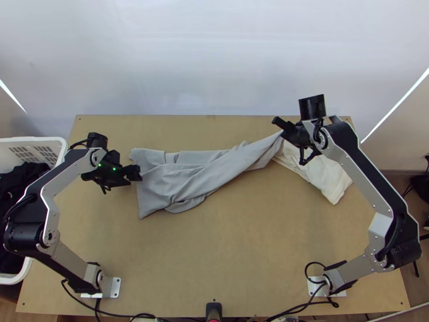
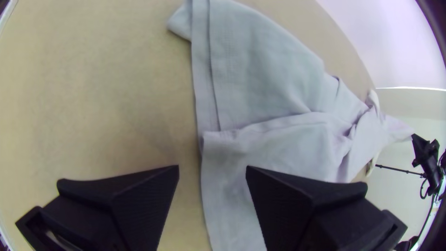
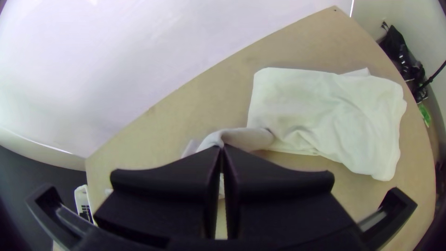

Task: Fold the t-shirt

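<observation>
Pinching one end of the grey t-shirt with the right gripper, fingers of the left gripper apart

The t-shirt lies across the far part of the table, loosely layered and creased rather than spread flat. Its broad end is on the left side, and from there it narrows into a long, diagonal gathered strip leading up to the right gripper, near the table's far edge. In the right wrist view, the right gripper has its fingers closed tight, with a gathered bit of the shirt caught at the tips.

The left gripper is at the shirt's broad end. In the left wrist view, the left gripper has its fingers spread wide and nothing held: the shirt's edge runs between them, with one finger above the cloth and the other above bare wood.

A cream cloth, wrinkled and layered, lies at the table's far right. The shirt's held end passes close by it; whether the two touch is hard to make out, though they look as if they might. A white basket with dark clothes inside stands at the left side of the table.
</observation>
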You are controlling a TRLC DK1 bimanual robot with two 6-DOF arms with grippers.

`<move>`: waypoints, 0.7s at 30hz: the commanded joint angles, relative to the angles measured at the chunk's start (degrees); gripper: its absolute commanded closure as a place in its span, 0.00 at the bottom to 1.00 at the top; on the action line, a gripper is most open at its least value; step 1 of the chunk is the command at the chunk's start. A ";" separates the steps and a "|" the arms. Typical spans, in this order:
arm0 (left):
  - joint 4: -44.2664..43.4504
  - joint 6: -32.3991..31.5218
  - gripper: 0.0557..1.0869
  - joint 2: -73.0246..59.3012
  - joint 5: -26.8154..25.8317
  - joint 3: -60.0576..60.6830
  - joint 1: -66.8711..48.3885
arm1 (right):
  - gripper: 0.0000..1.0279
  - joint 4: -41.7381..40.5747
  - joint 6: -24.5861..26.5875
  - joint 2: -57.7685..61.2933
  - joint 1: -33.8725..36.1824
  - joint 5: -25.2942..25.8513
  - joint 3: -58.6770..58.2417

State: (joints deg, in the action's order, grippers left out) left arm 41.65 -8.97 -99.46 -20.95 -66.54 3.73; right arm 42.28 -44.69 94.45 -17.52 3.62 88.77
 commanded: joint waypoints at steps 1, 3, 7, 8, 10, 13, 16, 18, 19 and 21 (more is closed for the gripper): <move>-2.10 -0.52 0.30 -1.79 0.03 -0.96 -0.83 | 0.97 -0.01 -0.05 -0.41 -0.06 -0.01 -1.32; -2.62 -0.52 0.30 -2.49 0.12 -1.31 -0.65 | 0.97 -0.01 -0.05 -0.41 -0.06 -0.01 -1.76; -2.98 -0.61 0.30 -3.37 0.12 -2.63 -0.30 | 0.97 -0.01 -0.05 -0.50 -0.06 -0.01 -2.11; -2.98 -0.61 0.30 -3.64 0.12 -2.98 -0.30 | 0.97 -0.01 0.04 -0.50 -0.06 -0.01 -2.11; -2.98 -0.87 0.30 -4.08 0.12 -3.51 -0.30 | 0.97 -0.01 0.04 -0.50 -0.06 -0.01 -2.20; -2.98 -1.14 0.38 -4.60 0.03 -3.77 -0.30 | 0.97 -0.01 0.04 -0.50 -0.06 -0.01 -2.29; -6.93 -4.12 0.98 -3.11 0.03 -2.45 -0.12 | 0.97 -0.09 0.13 -0.50 -0.06 -0.01 -2.29; -7.72 -4.74 0.97 -1.70 -0.41 -1.13 -0.04 | 0.97 -0.09 0.13 -0.50 -0.06 -0.01 -2.11; -7.72 -4.74 0.97 -1.61 -0.50 -1.04 -0.12 | 0.97 -0.09 0.13 -0.50 0.03 -0.01 -2.11; -7.46 -5.00 0.97 -1.61 -0.50 -0.87 -0.12 | 0.97 -0.18 0.13 -0.50 0.20 -0.01 -2.02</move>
State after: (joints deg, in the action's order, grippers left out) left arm 35.99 -12.29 -102.13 -21.02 -68.66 3.53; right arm 42.26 -44.66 93.95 -17.56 3.62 86.65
